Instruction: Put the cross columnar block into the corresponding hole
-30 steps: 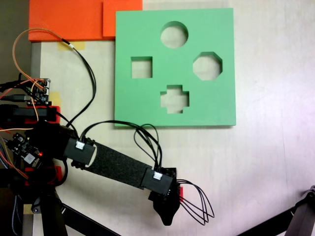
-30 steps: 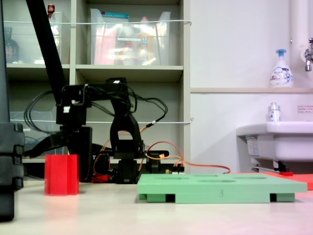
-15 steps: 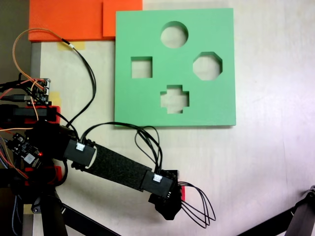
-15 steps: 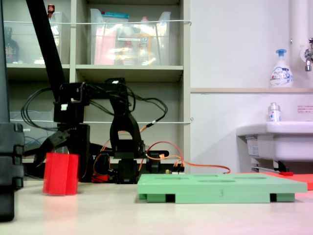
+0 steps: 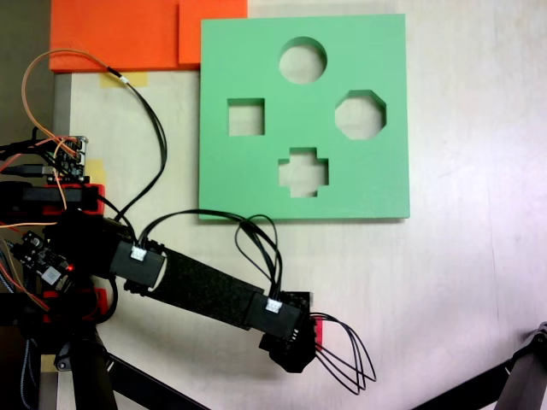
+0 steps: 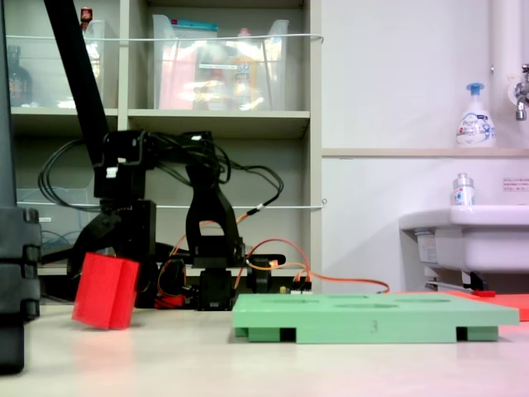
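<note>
The red cross columnar block (image 6: 105,291) leans to one side at the left of a fixed view, its lower edge at or just above the tabletop. My gripper (image 6: 106,258) is shut on its top. From above, the gripper (image 5: 295,348) covers the block, and a red sliver of the block (image 5: 318,331) shows at its right side. The green foam board (image 5: 231,179) lies flat further up the table. Its plus-shaped corresponding hole (image 5: 302,172) is open and well clear of the gripper. In the side view the board (image 6: 372,318) sits to the right of the block.
The board also has a round hole (image 5: 302,60), a square hole (image 5: 245,117) and an octagonal hole (image 5: 360,114). Orange foam sheets (image 5: 128,34) lie at the top left. The arm's base and wires (image 5: 51,222) fill the left edge. A black stand leg (image 5: 521,376) crosses the lower right corner.
The block stood upright on the table; now it is tilted, with the gripper closed on its top. The wrist has shifted slightly.
</note>
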